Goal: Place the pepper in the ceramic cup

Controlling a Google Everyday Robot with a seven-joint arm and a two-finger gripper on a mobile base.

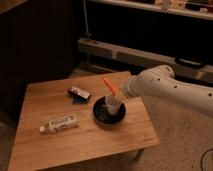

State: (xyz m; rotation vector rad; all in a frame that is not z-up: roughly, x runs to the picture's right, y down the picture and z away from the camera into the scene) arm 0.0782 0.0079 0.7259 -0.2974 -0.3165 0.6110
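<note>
spotter: what's closest to you?

me: the near edge of the wooden table. from the left, a white plastic bottle lies on its side towards the front. behind it and further in is a small dark packet with a red band.

spotter: and the task things?

me: right of centre is the round black dish, with the ceramic cup standing upright inside it. the pepper is right above the cup mouth. its long axis is tilted: the upper end leans up and to the left, and the lower end points down and right, towards the rim.

spotter: where's the gripper?

me: the gripper sits at the pepper's lower end, just above the cup's right side. the white arm reaches in from the right. the gripper is part open, but i can't tell whether it has the pepper or the pepper already leans in the cup.

spotter: so what matters next?

me: i reckon it's that lean. the cup lies directly below, a touch left of the gripper. the lower end has to go straight down inside the rim, or the long top could tip it out leftwards.
</note>
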